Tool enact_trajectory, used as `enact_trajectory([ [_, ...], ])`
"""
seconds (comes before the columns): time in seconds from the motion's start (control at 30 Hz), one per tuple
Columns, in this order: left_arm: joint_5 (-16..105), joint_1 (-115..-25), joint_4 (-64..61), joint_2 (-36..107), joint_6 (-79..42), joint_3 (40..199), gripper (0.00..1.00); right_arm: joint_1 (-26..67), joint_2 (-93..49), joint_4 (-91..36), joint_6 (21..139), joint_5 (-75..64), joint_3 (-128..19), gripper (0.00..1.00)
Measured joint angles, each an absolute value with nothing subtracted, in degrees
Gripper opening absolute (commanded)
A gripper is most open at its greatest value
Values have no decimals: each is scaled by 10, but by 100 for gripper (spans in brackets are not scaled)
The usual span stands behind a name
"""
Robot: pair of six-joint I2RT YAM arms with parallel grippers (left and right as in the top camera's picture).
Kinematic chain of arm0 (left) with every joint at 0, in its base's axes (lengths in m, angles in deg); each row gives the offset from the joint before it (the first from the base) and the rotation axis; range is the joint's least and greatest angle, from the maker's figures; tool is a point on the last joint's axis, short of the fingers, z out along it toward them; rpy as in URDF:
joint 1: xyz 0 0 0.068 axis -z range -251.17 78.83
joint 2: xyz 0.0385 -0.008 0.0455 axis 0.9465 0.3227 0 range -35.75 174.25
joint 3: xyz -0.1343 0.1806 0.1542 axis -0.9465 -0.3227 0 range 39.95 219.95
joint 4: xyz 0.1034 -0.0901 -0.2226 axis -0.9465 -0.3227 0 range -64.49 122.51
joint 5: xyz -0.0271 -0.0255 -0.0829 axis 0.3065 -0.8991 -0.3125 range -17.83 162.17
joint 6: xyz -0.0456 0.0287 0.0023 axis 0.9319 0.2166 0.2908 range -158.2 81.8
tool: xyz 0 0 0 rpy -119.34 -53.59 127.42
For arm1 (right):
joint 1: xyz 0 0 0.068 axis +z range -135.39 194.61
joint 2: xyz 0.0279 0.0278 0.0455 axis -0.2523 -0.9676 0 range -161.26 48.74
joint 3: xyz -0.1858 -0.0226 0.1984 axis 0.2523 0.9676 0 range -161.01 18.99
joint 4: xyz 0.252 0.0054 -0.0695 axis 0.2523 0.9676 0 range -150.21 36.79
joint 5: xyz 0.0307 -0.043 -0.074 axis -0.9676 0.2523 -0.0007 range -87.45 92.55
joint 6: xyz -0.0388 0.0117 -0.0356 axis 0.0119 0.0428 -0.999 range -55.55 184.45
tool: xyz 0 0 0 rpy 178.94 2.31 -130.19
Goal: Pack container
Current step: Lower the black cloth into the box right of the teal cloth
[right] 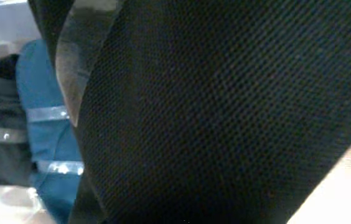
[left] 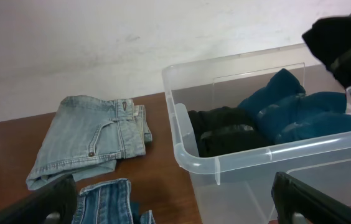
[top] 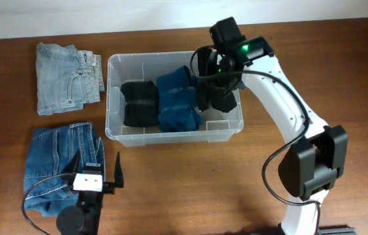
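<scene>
The clear plastic container [top: 171, 136] stands at the table's middle; it also shows in the left wrist view [left: 188, 134]. Inside lie a folded black garment [top: 138, 103] at the left and a folded blue garment [top: 177, 101] in the middle. My right gripper [top: 213, 75] is over the container's right end, shut on another black garment [top: 215, 96] that hangs down into the container. That black fabric [right: 225, 112] fills the right wrist view and hides the fingers. My left gripper [top: 97, 160] is open and empty, raised at the front left, next to dark blue jeans [top: 57, 166].
Folded light blue jeans [top: 66, 78] lie at the back left, also in the left wrist view [left: 88, 140]. The dark blue jeans [left: 104, 202] lie mostly to the left of my left gripper [left: 175, 211]. The right arm's base [top: 311, 163] stands at the front right.
</scene>
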State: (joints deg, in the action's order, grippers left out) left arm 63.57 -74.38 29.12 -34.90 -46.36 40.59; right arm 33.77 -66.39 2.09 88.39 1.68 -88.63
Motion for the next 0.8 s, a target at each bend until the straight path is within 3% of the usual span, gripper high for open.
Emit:
enact_trajectory([
  [0.33, 636, -744, 291, -349, -464, 406, 99, 338, -667, -1, 880, -1, -864, 24],
  [0.43, 636, -744, 291, -349, -464, 406, 99, 338, -667, -3, 878, -10, -864, 37],
  [0.63, 636, -744, 291, -349, -464, 406, 99, 338, -667, -2, 876, -11, -864, 44],
  [0.8, 636, -744, 291, -349, -464, 406, 99, 338, -667, 7, 874, 6, -864, 58],
])
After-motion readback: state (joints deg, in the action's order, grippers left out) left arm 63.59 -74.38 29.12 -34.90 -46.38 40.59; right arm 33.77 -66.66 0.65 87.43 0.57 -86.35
